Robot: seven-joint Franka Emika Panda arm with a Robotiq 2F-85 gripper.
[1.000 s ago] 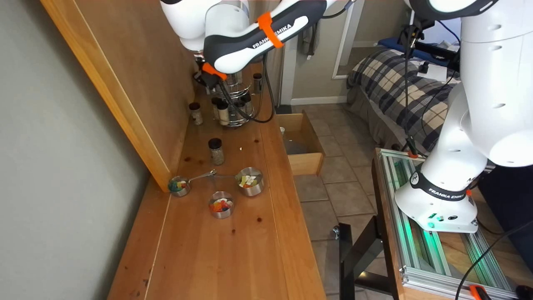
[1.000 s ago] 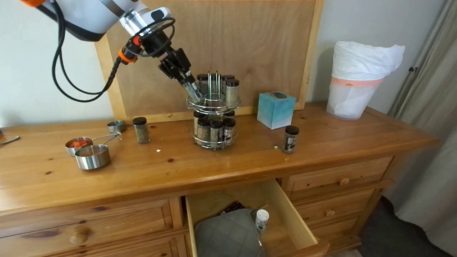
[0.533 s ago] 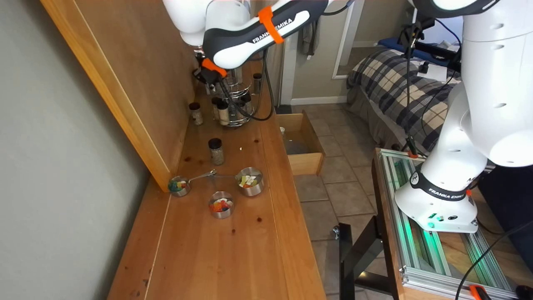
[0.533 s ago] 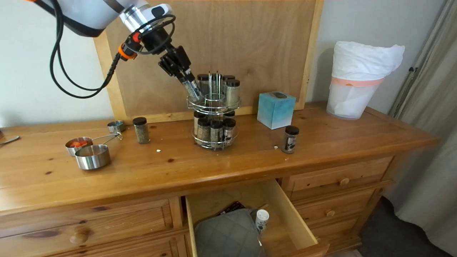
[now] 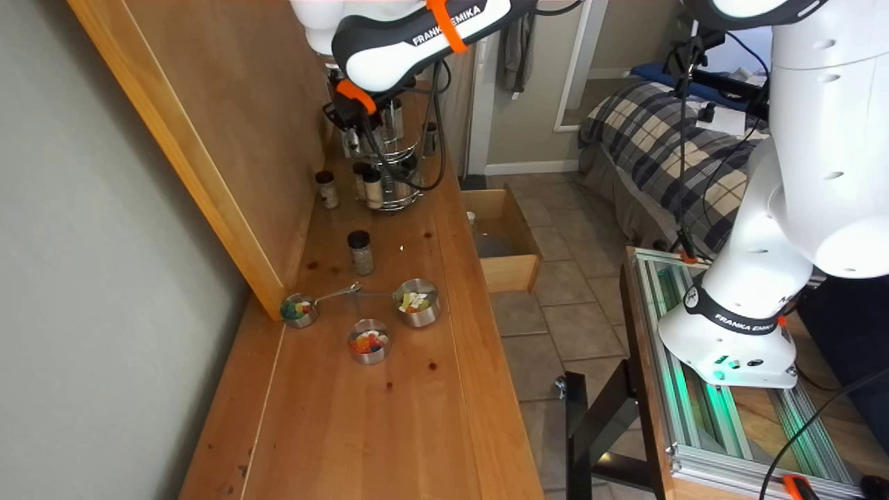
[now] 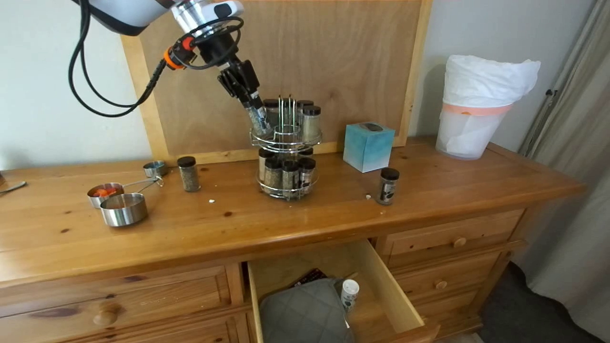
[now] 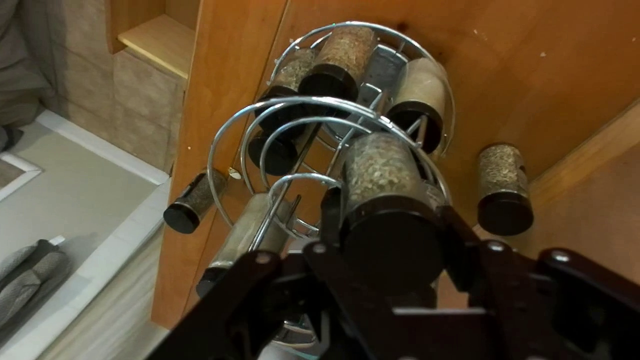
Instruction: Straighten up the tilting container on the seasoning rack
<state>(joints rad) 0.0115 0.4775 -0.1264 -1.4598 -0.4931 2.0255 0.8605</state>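
In an exterior view, the gripper (image 6: 254, 101) is closed on the tilted container (image 6: 259, 121) at the upper tier of the seasoning rack (image 6: 290, 150); a base (image 6: 263, 132) snagging during the turn could swivel the rack or break the grasp. The long axis slopes down toward the rack's middle. In an exterior view, the forearm (image 5: 424, 48) leaves the grasp unclear. In the wrist view, the cap (image 7: 392, 235) lies foremost, the base pointing away
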